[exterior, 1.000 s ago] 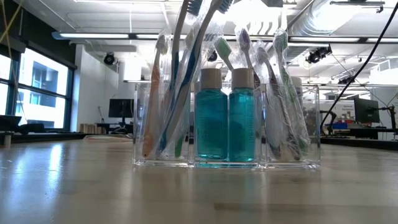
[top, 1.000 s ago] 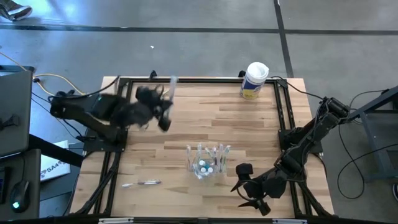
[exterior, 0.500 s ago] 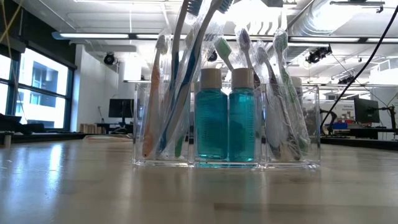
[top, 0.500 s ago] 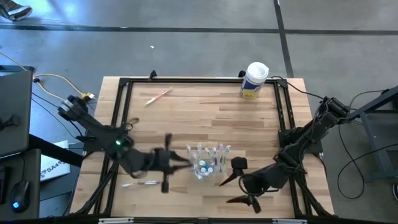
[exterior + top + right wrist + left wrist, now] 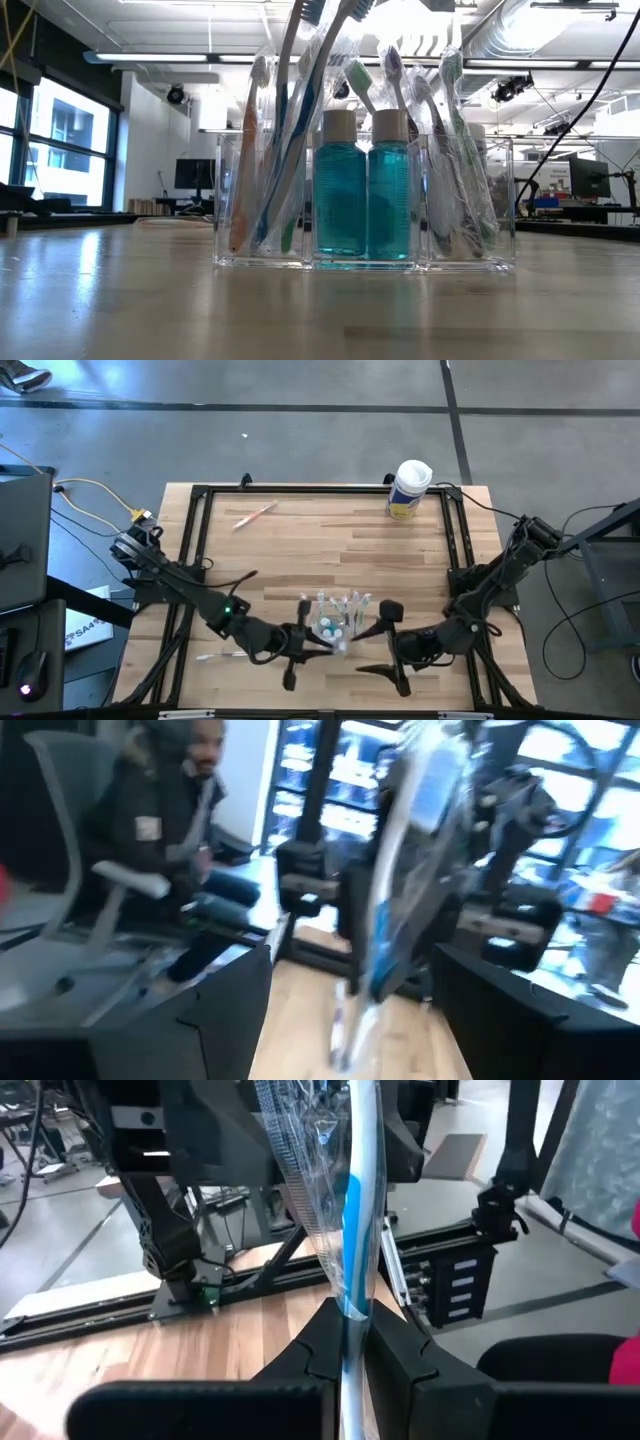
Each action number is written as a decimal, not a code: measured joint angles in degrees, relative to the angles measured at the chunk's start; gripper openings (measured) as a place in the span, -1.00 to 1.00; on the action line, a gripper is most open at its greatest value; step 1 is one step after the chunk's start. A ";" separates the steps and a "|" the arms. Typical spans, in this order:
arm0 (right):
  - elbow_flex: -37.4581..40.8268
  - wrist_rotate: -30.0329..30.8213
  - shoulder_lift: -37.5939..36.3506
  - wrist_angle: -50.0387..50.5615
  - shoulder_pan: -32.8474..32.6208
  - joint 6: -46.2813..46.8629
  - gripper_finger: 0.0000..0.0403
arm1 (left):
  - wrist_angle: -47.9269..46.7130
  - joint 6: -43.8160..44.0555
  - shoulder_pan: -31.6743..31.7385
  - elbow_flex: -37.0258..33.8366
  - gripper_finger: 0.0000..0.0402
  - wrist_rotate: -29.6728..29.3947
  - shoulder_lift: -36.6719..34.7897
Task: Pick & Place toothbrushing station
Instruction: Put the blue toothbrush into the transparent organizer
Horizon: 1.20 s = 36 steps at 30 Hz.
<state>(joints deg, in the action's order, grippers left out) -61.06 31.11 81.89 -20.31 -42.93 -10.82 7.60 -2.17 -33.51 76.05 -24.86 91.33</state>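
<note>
High view shows you the table (image 5: 400,560), the toothbrushing station (image 5: 335,622) standing near its front edge, the right gripper (image 5: 378,652) spread wide beside it, and the left gripper (image 5: 352,1342) clamped on a wrapped toothbrush (image 5: 358,1210).

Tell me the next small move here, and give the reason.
Probably ease the right gripper forward toward the wrapped toothbrush. The left gripper is shut on that brush, holding it up beside the clear station, and the right gripper's jaws stand open facing it, apart from it.
</note>
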 joint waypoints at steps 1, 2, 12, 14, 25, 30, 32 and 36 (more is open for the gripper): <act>0.00 0.61 0.00 -0.74 0.21 -0.36 0.33 | 0.02 0.24 0.45 0.00 -0.91 0.06 0.00; 0.00 0.63 0.00 -1.44 0.40 -0.68 0.33 | 0.08 0.71 0.85 0.00 -0.91 0.07 0.31; 0.00 0.31 0.00 -4.86 3.98 -0.68 0.33 | 0.61 2.17 3.55 0.04 -0.91 0.48 1.20; 0.00 0.31 0.00 -4.86 4.87 0.35 0.33 | 1.42 1.97 3.99 0.04 -0.91 1.09 1.20; 0.00 -3.16 0.00 -4.59 6.36 1.13 0.19 | 2.29 1.44 3.99 0.04 -0.91 2.01 1.62; 0.00 -3.17 0.00 -4.40 6.36 0.41 -0.09 | 2.25 1.42 4.02 0.04 -0.91 1.99 1.62; 0.00 -3.15 0.00 -4.37 6.36 0.09 -0.24 | 2.29 1.41 4.02 0.04 -0.91 1.99 1.62; 0.00 -3.21 0.00 -4.31 6.36 -1.16 -0.57 | 2.26 2.00 4.02 0.04 -0.91 1.94 1.62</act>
<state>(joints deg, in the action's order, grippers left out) -61.06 27.90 81.89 -24.61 -36.58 -11.98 9.86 -0.17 -29.50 76.09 -22.92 92.95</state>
